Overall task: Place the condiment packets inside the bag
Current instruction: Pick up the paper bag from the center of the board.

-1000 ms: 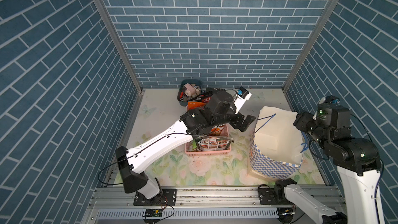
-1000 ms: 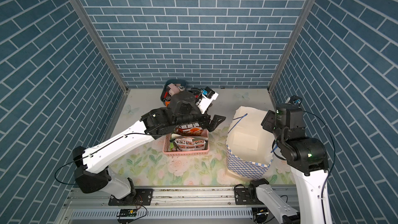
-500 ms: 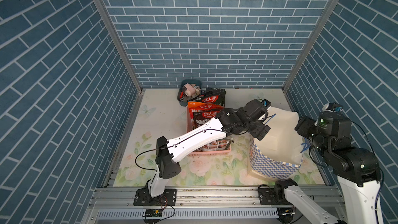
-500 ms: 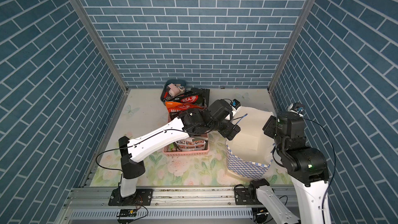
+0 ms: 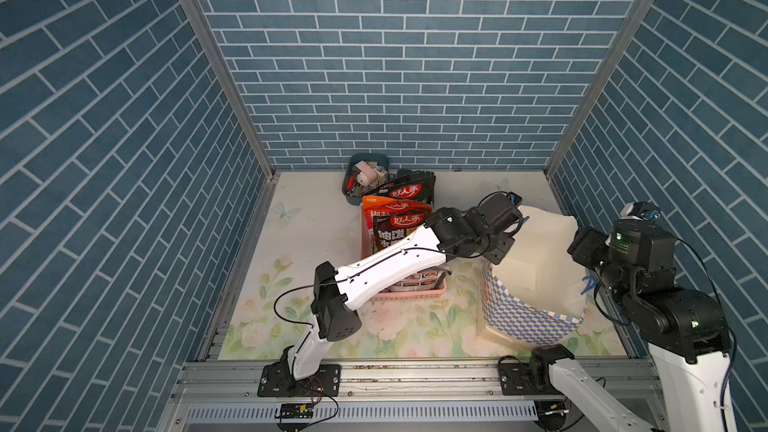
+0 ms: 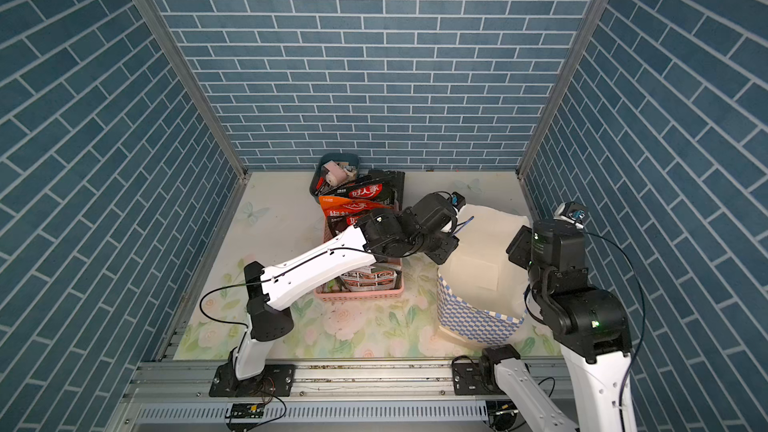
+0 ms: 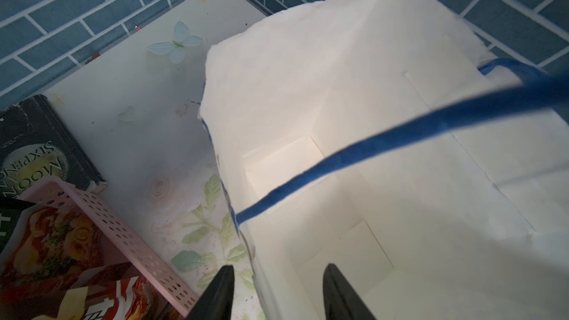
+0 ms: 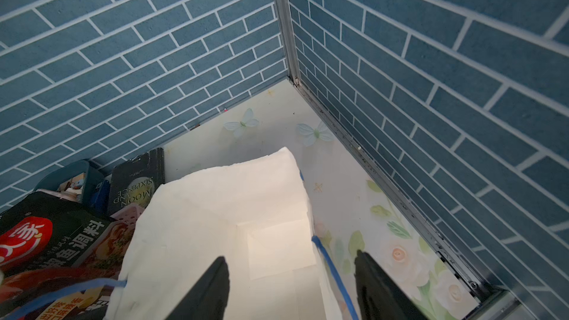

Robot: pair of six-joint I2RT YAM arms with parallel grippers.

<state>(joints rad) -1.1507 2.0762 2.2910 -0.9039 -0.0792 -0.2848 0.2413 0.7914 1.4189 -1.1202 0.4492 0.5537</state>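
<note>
Counter (image 5: 307,243): floral sheet, everything crowded from the centre out to 3 o'clock. The bag (image 5: 528,313) stands at about 4 o'clock, mouth open, and I see nothing inside. I read it as thin paper, light, and apt to fold or tip if dragged by one wall. I would hold it at the rim on two sides, close to where the blue cord handle (image 7: 400,133) is anchored. The pink basket (image 5: 415,293) sits just beside it, at the bag's 9 o'clock. It carries the condiment packets (image 5: 395,218), stood on end and fanned back toward 12 o'clock; none is in the bag yet. The packets look like glossy foil: floppy, probably slick, and bottom-heavy with paste. They are best pinched across the flat sealed top edge, not the bulging middle. My left claw (image 7: 279,267) is half spread, one finger outside the bag's near wall and one inside. The paper runs between them, not pinched that I can see. My right claw (image 8: 290,255) gapes wide astride the wall at the bag's 3 o'clock, holding nothing.
</note>
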